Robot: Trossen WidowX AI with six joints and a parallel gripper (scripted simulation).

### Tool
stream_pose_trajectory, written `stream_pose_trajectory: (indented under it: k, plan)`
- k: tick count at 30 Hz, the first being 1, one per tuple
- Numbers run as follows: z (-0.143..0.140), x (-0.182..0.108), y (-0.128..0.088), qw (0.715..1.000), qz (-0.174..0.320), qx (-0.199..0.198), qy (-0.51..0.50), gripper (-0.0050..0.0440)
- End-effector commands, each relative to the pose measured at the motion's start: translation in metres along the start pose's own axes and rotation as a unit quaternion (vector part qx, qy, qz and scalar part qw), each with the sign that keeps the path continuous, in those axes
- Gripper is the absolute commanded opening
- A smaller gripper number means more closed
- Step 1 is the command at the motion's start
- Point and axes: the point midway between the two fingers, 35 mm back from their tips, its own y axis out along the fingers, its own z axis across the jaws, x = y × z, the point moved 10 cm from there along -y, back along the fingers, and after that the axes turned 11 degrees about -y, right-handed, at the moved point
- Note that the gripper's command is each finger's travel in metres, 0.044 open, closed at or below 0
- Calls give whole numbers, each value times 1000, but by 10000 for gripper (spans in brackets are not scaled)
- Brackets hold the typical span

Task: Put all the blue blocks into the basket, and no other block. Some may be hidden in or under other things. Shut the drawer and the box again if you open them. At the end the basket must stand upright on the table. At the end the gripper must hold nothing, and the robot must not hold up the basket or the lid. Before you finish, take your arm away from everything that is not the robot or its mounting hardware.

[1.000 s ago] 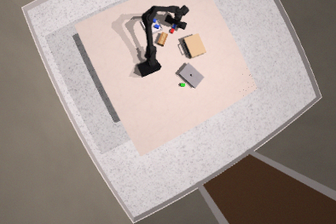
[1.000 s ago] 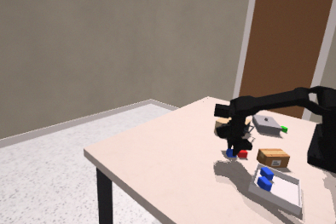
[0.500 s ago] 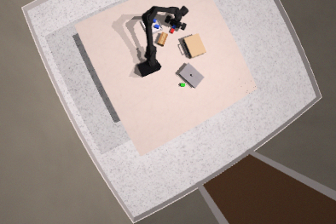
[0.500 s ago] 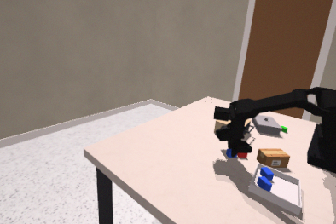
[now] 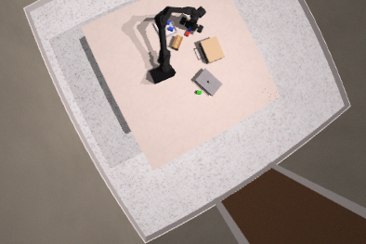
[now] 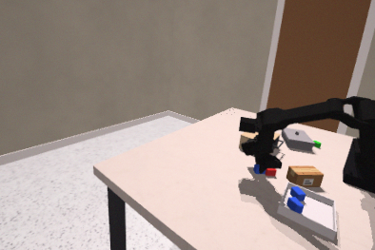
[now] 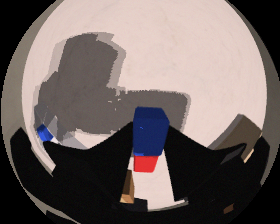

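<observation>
A blue block (image 5: pixel 189 29) (image 6: pixel 257 169) (image 7: pixel 151 122) is between the fingers of my gripper (image 5: pixel 191 27) (image 6: pixel 266 166) (image 7: pixel 148 126), which is shut on it at table level. A red block (image 5: pixel 187 33) (image 6: pixel 270 172) (image 7: pixel 146 164) lies right beside it. The basket (image 6: pixel 309 227) stands upright on the table. It holds a blue block (image 5: pixel 169 22) (image 6: pixel 298 194) and another blue block (image 5: pixel 171 29) (image 6: pixel 295 204). The grey box (image 5: pixel 211 83) (image 6: pixel 298 140) has its lid on. The tan drawer unit (image 5: pixel 212 49) (image 7: pixel 239 136) shows its handle; its drawer looks shut.
A brown carton (image 5: pixel 176 42) (image 6: pixel 305 177) (image 7: pixel 128 189) stands between the basket and the drawer unit, near the red block. A green block (image 5: pixel 199 92) (image 6: pixel 317 144) lies beside the grey box. The arm passes above the table near the basket.
</observation>
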Motion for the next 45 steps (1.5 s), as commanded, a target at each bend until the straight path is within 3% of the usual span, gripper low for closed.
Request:
stream_pose_trajectory:
  k: [1, 5, 17, 19, 24, 27, 28, 34, 36, 45]
  plan:
    - [0, 1, -10, 1000, -5, -2, -3, 0]
    - [0, 1, -11, 1000, -5, -2, -3, 0]
    - [1, 1, -91, 1000, -5, -2, -3, 0]
    - [1, 1, -91, 1000, -5, -2, -3, 0]
    - [1, 0, -122, 1000, -5, -2, -3, 0]
    - [1, 0, -122, 1000, -5, -2, -3, 0]
    - [11, -1, -122, 999, -5, -2, -36, 0]
    - [67, 4, -122, 1000, -5, -2, -16, 0]
    - [67, 4, -122, 1000, -5, -2, -16, 0]
    - [154, -7, -122, 999, -5, -2, -35, 0]
